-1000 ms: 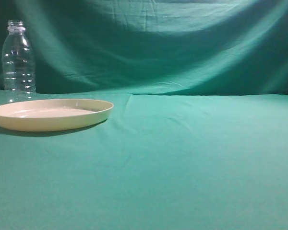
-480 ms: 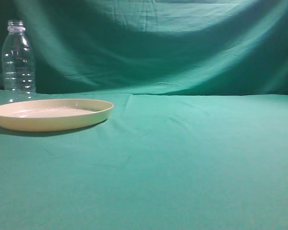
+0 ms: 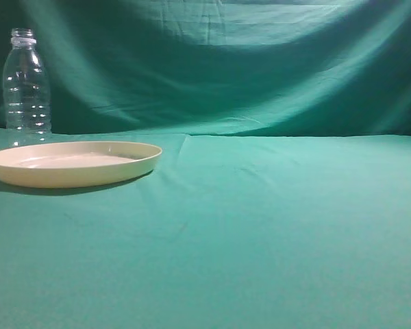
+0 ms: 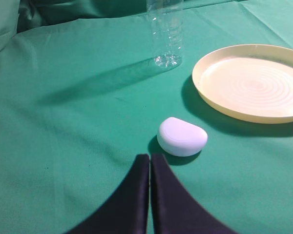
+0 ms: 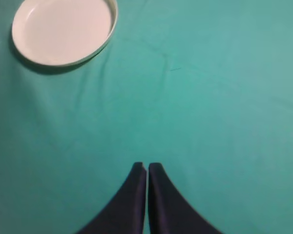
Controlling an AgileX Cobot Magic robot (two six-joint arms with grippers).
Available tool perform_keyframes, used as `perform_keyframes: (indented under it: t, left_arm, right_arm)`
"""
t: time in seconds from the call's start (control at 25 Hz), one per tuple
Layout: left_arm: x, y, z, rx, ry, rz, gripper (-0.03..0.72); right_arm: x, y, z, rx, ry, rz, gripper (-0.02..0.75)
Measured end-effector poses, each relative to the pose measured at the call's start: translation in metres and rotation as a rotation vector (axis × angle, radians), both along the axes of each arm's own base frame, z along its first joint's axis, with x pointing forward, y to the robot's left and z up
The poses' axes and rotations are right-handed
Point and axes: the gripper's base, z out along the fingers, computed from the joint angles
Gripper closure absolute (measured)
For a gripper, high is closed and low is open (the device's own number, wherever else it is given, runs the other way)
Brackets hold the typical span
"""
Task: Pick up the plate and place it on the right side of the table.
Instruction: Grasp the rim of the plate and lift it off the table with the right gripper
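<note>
The cream-yellow plate lies flat on the teal-green table at the left of the exterior view. It also shows at the right of the left wrist view and at the top left of the right wrist view. My left gripper is shut and empty above the cloth, well short of the plate. My right gripper is shut and empty over bare cloth, far from the plate. Neither gripper shows in the exterior view.
A clear plastic bottle stands upright behind the plate; it also shows in the left wrist view. A small white rounded object lies on the cloth just ahead of my left gripper. Green cloth backdrop rises behind the table.
</note>
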Motion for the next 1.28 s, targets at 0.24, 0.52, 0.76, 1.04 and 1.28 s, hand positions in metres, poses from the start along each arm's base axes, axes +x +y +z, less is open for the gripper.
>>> perform_keyframes:
  t: [0.24,0.52,0.76,1.04,1.28]
  left_arm:
    - [0.000,0.000,0.000,0.000,0.000,0.000,0.688]
    - [0.000,0.000,0.000,0.000,0.000,0.000,0.688]
    - [0.000,0.000,0.000,0.000,0.000,0.000,0.688]
    - [0.000,0.000,0.000,0.000,0.000,0.000,0.688]
    - [0.000,0.000,0.000,0.000,0.000,0.000,0.688]
  right_arm:
    - [0.045,0.059,-0.016,-0.119,0.104,0.105,0.738]
    - [0.100,0.134,-0.037,-0.206,0.154,0.224,0.738]
    - [0.142,0.194,-0.072,-0.268,0.134,0.360,0.689]
    - [0.183,0.228,-0.104,-0.220,0.189,0.230,0.340]
    - [0.204,0.236,-0.132,-0.278,0.174,0.159,0.244]
